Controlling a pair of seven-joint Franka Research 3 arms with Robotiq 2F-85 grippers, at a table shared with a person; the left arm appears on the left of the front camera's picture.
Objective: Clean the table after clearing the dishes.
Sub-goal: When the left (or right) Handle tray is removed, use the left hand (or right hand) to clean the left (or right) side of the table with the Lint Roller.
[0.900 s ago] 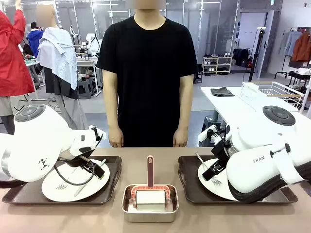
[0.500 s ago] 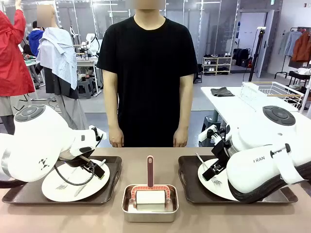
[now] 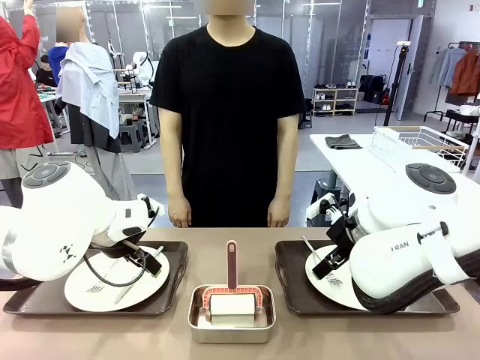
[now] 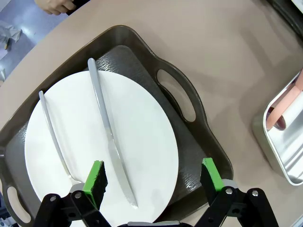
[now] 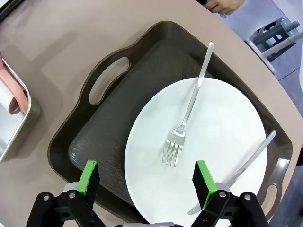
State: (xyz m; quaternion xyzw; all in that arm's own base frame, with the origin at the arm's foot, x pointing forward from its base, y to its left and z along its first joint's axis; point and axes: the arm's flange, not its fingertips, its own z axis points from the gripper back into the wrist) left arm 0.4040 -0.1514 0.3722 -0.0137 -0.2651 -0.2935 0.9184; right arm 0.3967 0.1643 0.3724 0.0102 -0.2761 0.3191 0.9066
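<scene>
With jaws wide open and empty, the left gripper [image 4: 151, 163] hovered directly over the left tray [image 4: 187, 142] and the right gripper [image 5: 147, 163] over the right tray [image 5: 99, 137], the 2 trays lying lengthwise on the table [image 3: 112, 337].

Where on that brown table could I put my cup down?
Bare strips of the taupe-brown tabletop lie between the small steel rectangular pan and each dark brown tray, and behind the pan toward the person. The trays are crowded: white round plates, cutlery.

table [image 3: 337, 337] taupe | trays [image 3: 177, 270] brown, apart | plates [image 3: 82, 300] white, cutlery [image 4: 102, 109] atop
</scene>
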